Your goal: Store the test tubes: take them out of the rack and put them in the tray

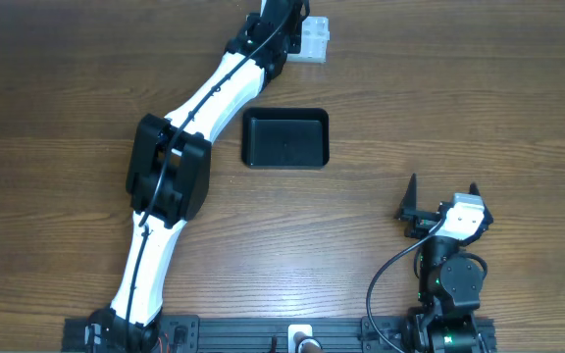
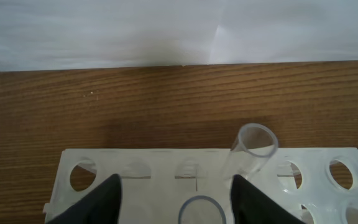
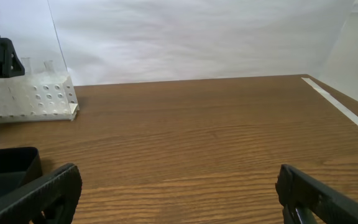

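Observation:
The white test tube rack [image 1: 314, 39] stands at the far edge of the table, and my left arm stretches up to it. My left gripper [image 2: 176, 185] hangs open just above the rack [image 2: 135, 168]. The rim of one clear tube [image 2: 202, 208] sits between its fingers without touching either. A second clear tube [image 2: 253, 146] leans in a hole just beyond. The black tray [image 1: 284, 137] lies mid-table with nothing visible inside. My right gripper [image 1: 443, 186] rests open near its base, far from both rack and tray.
A pale wall or sheet rises right behind the rack [image 3: 30, 96]. Open wood table spreads to the right of the tray [image 3: 8, 163] and in front of my right gripper [image 3: 179, 174]. A white tape line [image 3: 347, 115] marks the table's right side.

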